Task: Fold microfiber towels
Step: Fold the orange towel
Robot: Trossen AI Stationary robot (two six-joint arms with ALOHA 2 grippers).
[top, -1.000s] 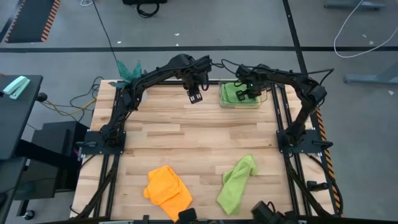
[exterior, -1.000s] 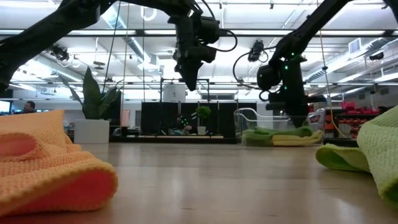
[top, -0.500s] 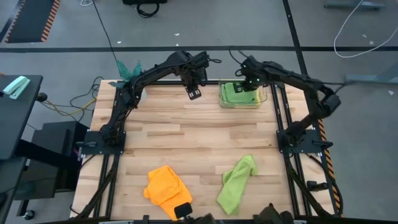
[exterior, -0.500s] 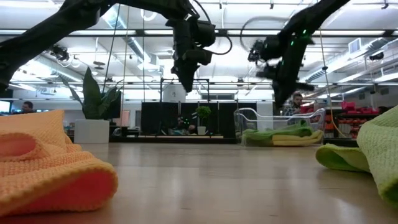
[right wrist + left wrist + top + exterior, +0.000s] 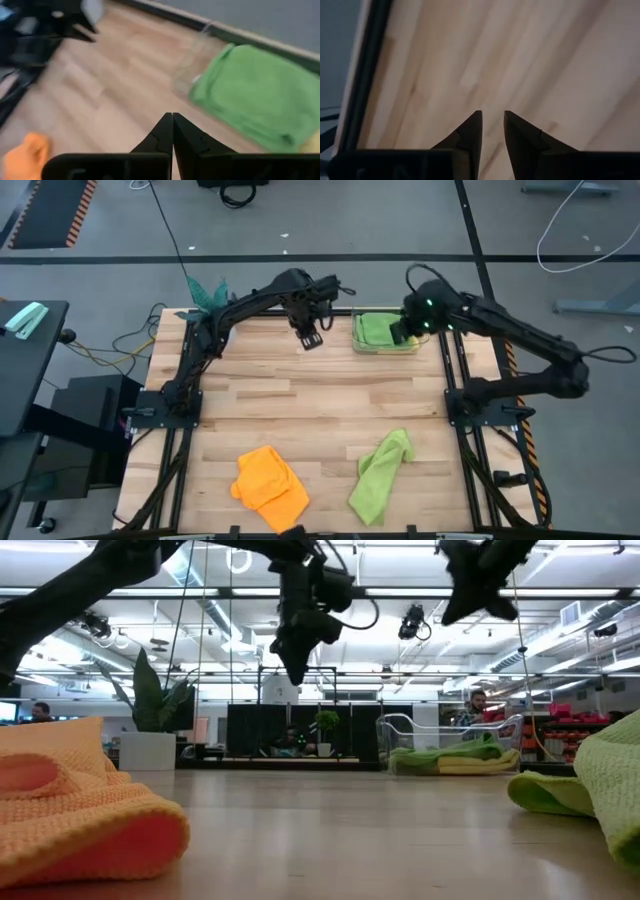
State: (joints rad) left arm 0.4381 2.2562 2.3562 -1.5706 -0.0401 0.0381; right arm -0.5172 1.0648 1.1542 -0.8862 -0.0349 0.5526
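Two towels lie unfolded near the table's 6 o'clock edge — the orange towel (image 5: 270, 483) and a lime green towel (image 5: 381, 473) — while a folded green towel (image 5: 384, 330) sits in the clear bin (image 5: 386, 348) at 1 o'clock. The right gripper (image 5: 173, 131), pressed together and empty, hangs above that bin; the left gripper (image 5: 492, 131), slightly parted and empty, hovers at 12 o'clock. A low sweep risks nudging the bin.
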